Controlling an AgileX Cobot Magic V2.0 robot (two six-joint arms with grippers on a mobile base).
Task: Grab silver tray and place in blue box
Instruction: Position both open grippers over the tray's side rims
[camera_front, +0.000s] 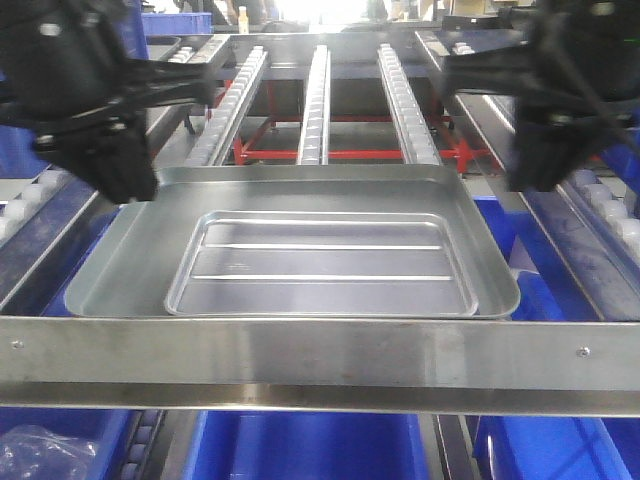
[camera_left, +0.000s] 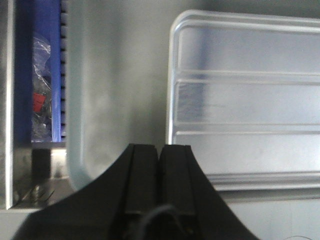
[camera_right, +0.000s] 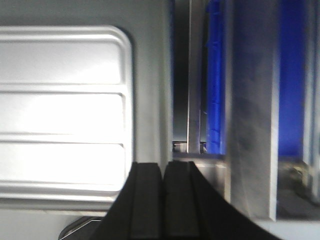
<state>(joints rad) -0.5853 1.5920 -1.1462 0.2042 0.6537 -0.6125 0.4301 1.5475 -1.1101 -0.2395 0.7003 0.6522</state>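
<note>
Risk: if you lower your two arms now, they likely bump into the silver tray (camera_front: 320, 300).
Tray: behind the steel frame bar, over the blue box (camera_front: 500, 225).
Left hand (camera_left: 160, 152): fingers pressed together at the tray's far left corner; they do not pinch its rim.
Right hand (camera_right: 162, 167): equally closed, by the far right corner.

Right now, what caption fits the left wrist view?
Closed black fingers poised over the flat border of a large shallow rectangular silver metal tray.
</note>
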